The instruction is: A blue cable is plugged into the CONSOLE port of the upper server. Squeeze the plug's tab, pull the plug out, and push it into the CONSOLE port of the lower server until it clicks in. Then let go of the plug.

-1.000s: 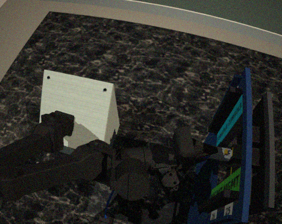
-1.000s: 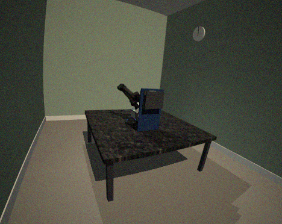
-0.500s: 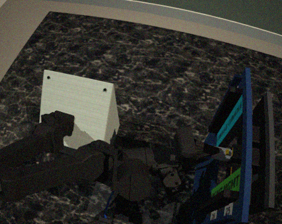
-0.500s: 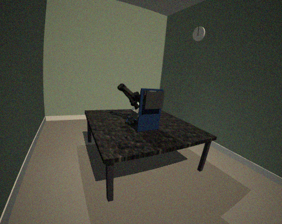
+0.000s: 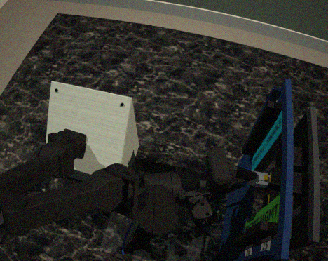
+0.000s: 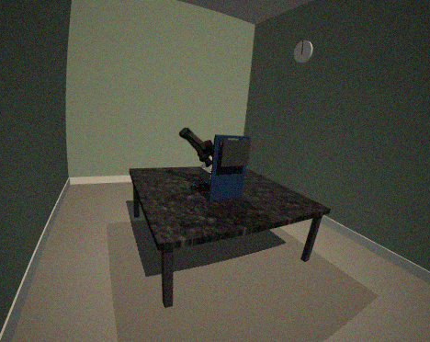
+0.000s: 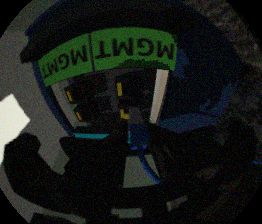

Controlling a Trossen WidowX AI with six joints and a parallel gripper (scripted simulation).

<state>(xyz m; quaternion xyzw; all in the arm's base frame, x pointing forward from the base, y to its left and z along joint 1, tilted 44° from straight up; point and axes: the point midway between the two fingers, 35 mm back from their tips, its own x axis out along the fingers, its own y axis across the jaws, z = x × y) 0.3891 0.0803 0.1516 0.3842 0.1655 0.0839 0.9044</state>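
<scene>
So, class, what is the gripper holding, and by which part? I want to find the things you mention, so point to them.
The gripper (image 7: 135,124) holds the blue cable (image 7: 149,172) by its plug (image 7: 138,134); exactly where the fingers press is too dark to tell.

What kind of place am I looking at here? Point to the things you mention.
Perhaps a small workshop or test room: a dark stone-patterned table (image 6: 208,221) stands between plain green walls, carrying a robot arm (image 5: 60,200) (image 6: 198,143) and a blue rack (image 5: 287,168) (image 6: 227,188) with a green MGMT label (image 5: 263,214) (image 7: 132,48).

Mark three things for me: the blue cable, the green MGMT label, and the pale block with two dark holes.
Blue cable (image 7: 148,169): wrist view, on its curved length.
Green MGMT label (image 7: 132,49) (image 5: 263,214): wrist and top views, on its lettered face.
Pale block (image 5: 90,116): top view, on its sloping face.
</scene>
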